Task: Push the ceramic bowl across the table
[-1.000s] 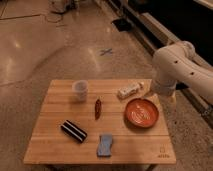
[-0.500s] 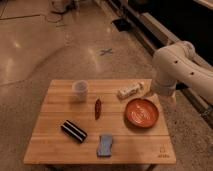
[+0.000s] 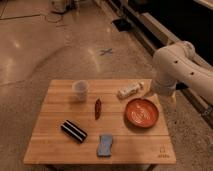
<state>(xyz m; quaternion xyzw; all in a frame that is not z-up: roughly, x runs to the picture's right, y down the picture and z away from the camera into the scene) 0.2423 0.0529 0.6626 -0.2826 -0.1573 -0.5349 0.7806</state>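
Near the right edge of the surface (image 3: 50,147), about halfway between the far edge and the near edge, sits the ceramic bowl (image 3: 141,112). It is round, shallow and orange-red, with pale swirls inside. It sits flat, and nothing is in it.

Just past the bowl, by the far right corner, the gripper (image 3: 171,98) hangs from the end of a big white arm (image 3: 175,67). I cannot tell if it touches the bowl, but the gripper is open.

A pale packet (image 3: 129,90) lies just beside the bowl, toward the far edge. A small red thing (image 3: 98,108) that looks like a pepper lies in the middle. A white cup (image 3: 80,90) stands nearer the far left corner. A black striped block (image 3: 74,131) lies toward the near left corner, and a blue sponge (image 3: 105,145) lies by the near edge. A small dark logo (image 3: 163,154) marks the near right corner.

I think the job is only at its start. The gripper looks ready by the bowl, but the bowl is right at one side, so the long push across to the left edge is not done yet. The red thing may get in the way.
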